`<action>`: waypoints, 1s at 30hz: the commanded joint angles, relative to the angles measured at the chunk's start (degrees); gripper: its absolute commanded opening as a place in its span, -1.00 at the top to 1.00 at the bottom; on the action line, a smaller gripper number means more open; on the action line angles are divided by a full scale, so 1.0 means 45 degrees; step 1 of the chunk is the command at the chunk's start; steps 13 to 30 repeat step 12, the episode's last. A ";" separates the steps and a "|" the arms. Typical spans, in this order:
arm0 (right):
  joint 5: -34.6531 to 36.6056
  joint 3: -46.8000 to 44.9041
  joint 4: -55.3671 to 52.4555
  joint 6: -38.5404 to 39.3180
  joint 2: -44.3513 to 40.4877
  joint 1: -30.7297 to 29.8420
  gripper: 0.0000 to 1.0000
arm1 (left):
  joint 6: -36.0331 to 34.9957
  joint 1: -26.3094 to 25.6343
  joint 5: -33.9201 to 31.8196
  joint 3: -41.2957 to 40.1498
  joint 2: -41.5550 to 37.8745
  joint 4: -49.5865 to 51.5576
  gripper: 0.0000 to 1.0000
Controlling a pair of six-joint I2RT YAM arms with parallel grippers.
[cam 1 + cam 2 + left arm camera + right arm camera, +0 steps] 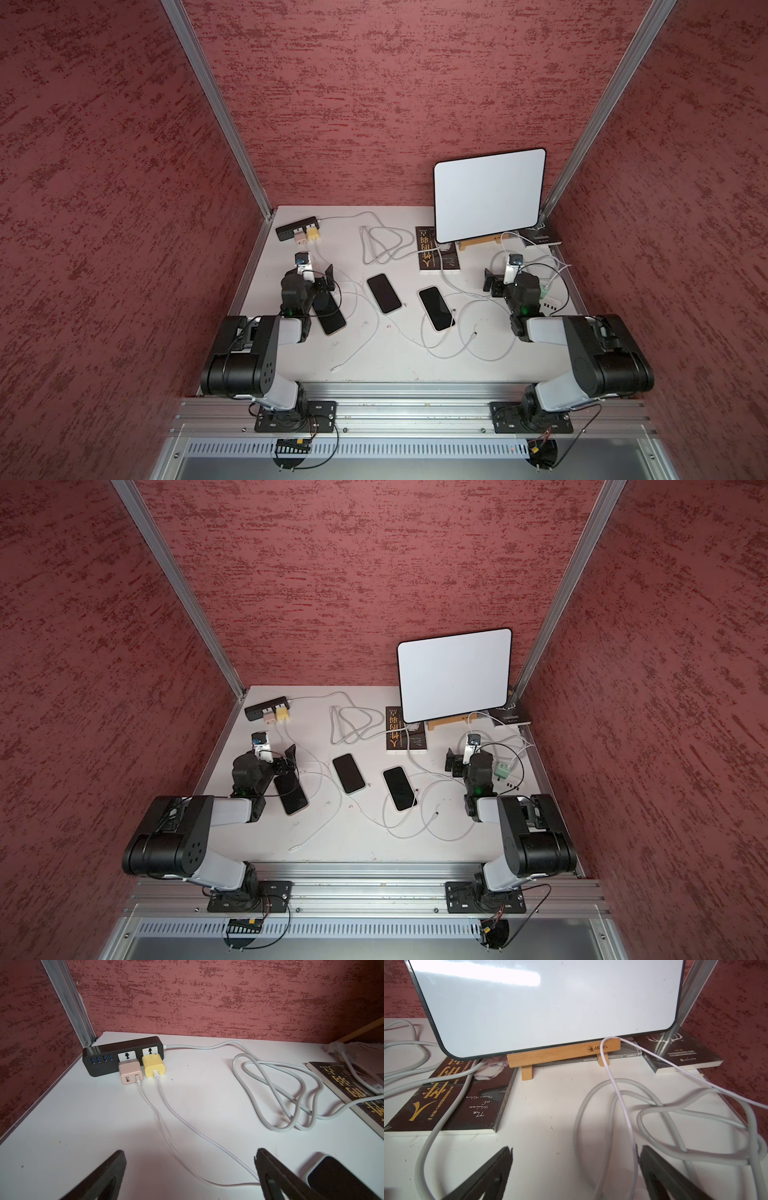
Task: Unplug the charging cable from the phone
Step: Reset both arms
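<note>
Three dark-screened phones lie on the white table: the left phone [332, 318] with its far end under my left arm, the middle phone [383, 293] and the right phone [436, 308]. Thin white charging cables [193, 1130] run from a pink charger [129, 1072] and a yellow charger [154, 1065]. Loose plug ends lie at the front [334, 369] and by the right phone [473, 332]. I cannot tell which phone is plugged in. My left gripper [190, 1155] is open over the cables. My right gripper [574, 1153] is open over grey cord loops.
A black power strip [297, 227] sits in the back left corner, its grey cord [380, 247] coiled mid-table. A whiteboard [488, 193] on a wooden stand and two dark books [436, 249] [542, 237] stand at the back right. A green charger [544, 291] lies right.
</note>
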State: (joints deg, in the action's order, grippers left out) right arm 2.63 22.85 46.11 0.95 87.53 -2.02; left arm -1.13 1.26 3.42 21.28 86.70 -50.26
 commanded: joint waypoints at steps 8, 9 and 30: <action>-0.0184 0.0059 0.0654 0.0101 0.0022 0.0064 -0.98 | -0.0030 -0.0016 -0.0372 0.0075 0.0092 -0.0145 -1.00; -0.0188 0.0061 0.0643 0.0096 0.0022 0.0074 -0.98 | -0.0034 0.0010 -0.0353 0.0076 0.0090 -0.0133 -1.00; -0.0191 0.0059 0.0652 0.0103 0.0022 0.0062 -0.98 | 0.0000 0.0070 -0.0178 0.0121 0.0093 -0.0055 -1.00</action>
